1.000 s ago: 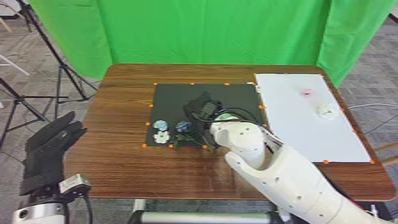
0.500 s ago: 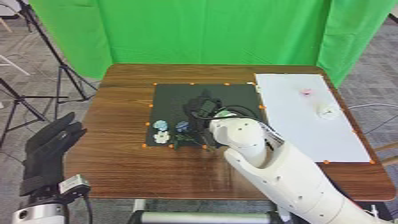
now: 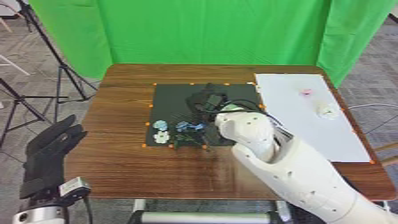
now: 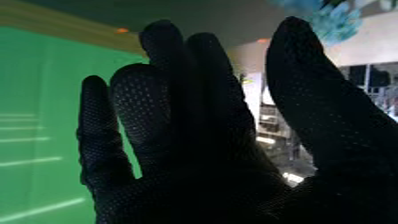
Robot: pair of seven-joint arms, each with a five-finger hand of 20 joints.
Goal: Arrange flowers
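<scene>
Hovering over the mat (image 3: pixel 178 94) near blue flowers (image 3: pixel 160 124), the right hand (image 3: pixel 208 101) had straight, empty fingers (image 4: pixel 209 65); the left hand (image 3: pixel 44 155) was relaxed, empty.

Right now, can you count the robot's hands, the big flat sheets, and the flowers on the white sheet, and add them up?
Hands: 2 (left hand, right hand)
Flat sheets: 2 (dark sheet, white sheet)
Flowers on the white sheet: 2 (pink flower, white flower)
Total: 6

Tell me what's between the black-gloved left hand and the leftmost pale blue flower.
Head view, left hand to flower: brown wooden table, then dark mat.
</scene>
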